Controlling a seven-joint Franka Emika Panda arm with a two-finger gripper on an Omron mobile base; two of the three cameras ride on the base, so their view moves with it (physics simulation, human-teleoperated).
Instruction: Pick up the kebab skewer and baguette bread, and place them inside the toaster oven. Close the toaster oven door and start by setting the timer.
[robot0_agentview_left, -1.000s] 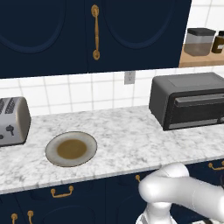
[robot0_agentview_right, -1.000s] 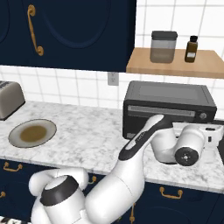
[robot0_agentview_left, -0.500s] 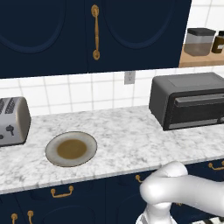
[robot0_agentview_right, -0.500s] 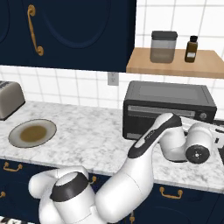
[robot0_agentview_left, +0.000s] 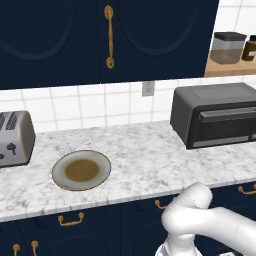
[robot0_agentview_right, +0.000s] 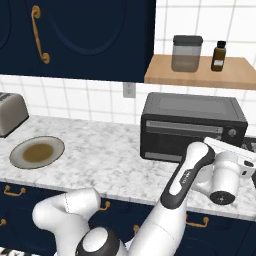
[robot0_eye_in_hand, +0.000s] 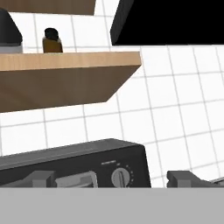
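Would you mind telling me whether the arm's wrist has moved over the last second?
Yes. In the right base view the wrist has swung rightward along the toaster oven front, toward its dial end.

The toaster oven (robot0_agentview_right: 192, 127) is a dark grey box standing on the counter against the tiled wall. Its door (robot0_agentview_right: 182, 137) is shut upright, bar handle along the top, with a round dial (robot0_eye_in_hand: 120, 177) at its right end.

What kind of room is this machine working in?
A kitchen, apparently computer-rendered: a marble counter with a toaster oven, a toaster and a plate, beneath dark blue cabinets.
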